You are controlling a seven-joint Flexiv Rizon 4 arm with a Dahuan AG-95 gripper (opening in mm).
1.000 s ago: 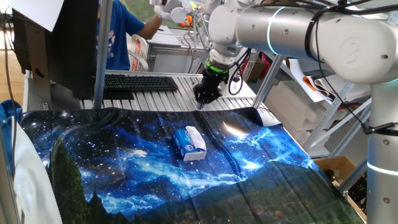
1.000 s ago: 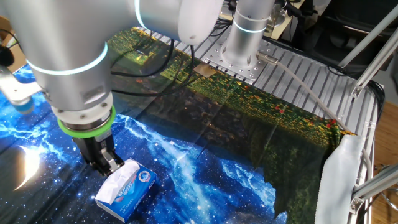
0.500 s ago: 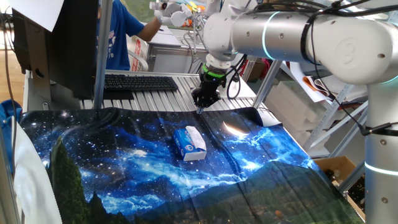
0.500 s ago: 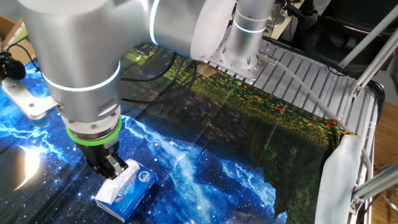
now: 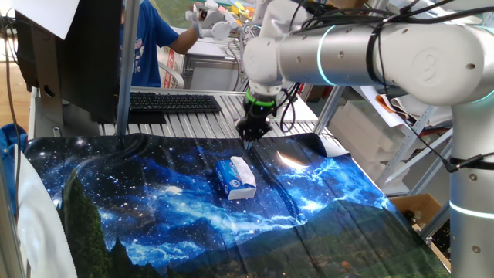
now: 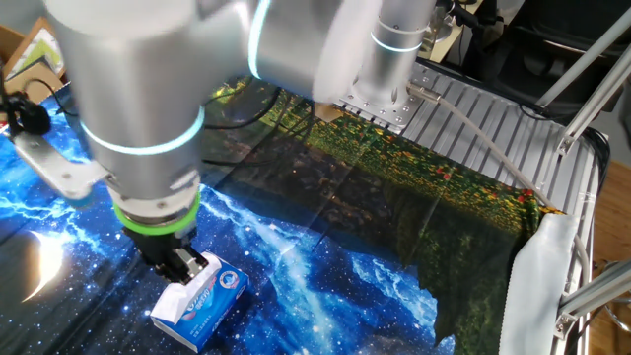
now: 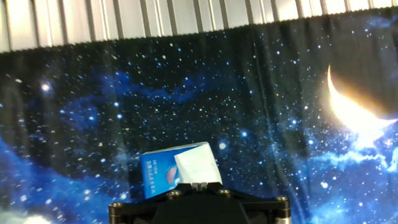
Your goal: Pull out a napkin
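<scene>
The small blue tissue pack [image 5: 230, 182] lies on the galaxy-print cloth [image 5: 154, 201]. The white napkin [image 5: 242, 171] sticks out of its top. My gripper [image 5: 248, 139] hangs above and slightly behind the pack, not touching it, its fingers pressed together with nothing between them. In the other fixed view the gripper [image 6: 187, 268] stands just over the napkin [image 6: 177, 301] at the pack's [image 6: 217, 301] left end. In the hand view the napkin [image 7: 198, 165] and pack [image 7: 158, 174] sit right ahead of the shut gripper [image 7: 198, 185].
A black keyboard [image 5: 174, 102] and a monitor [image 5: 77, 54] stand on the slatted metal table behind the cloth. A person in blue [image 5: 147, 38] is behind them. The arm's base [image 6: 380, 94] is bolted at the cloth's edge. A white cloth [image 6: 537, 266] hangs at one corner.
The arm has shifted a little to the left and lower, bringing the shut gripper closer over the pack. The pack and napkin have not moved.
</scene>
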